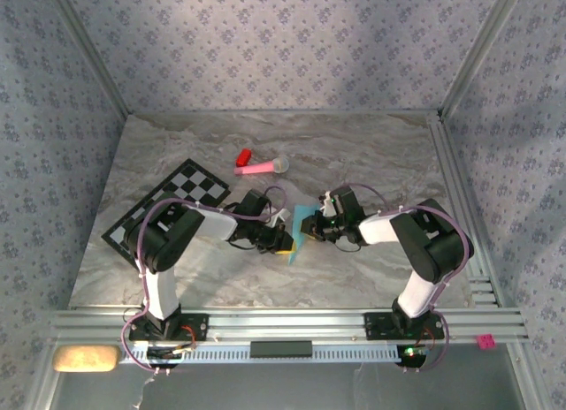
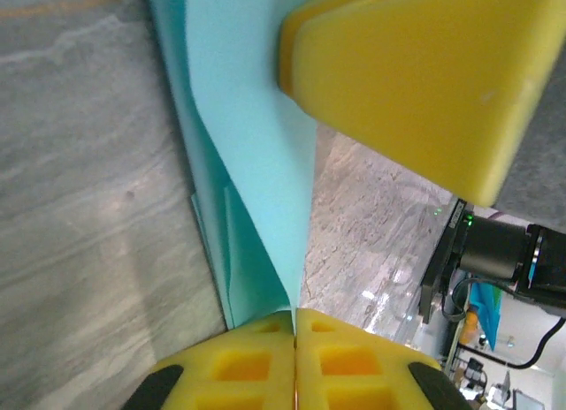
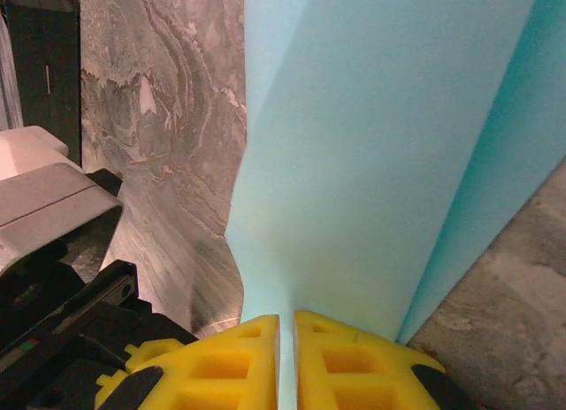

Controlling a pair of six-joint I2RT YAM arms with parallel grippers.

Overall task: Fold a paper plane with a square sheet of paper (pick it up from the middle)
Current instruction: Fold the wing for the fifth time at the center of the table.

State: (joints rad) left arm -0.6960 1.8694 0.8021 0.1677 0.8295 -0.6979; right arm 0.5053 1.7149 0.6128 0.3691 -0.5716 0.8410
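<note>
The light-blue sheet of paper (image 1: 302, 231) is folded into several layers and stands on edge between my two grippers at the table's middle. My left gripper (image 1: 281, 243) is shut on its lower edge; in the left wrist view the yellow fingertips (image 2: 265, 357) meet with the paper (image 2: 252, 136) pinched in the seam. My right gripper (image 1: 310, 226) grips the paper from the other side. The right wrist view has a thin strip of paper (image 3: 380, 154) running between its nearly closed fingers (image 3: 345, 357). I cannot tell whether the fold has the paper plane's shape.
A black-and-white checkered mat (image 1: 164, 205) lies at the left. A pink stick toy (image 1: 263, 167) and a small red block (image 1: 243, 155) lie behind the grippers. Aluminium rails (image 1: 462, 198) border the right side and the near edge of the marbled table (image 1: 371, 145).
</note>
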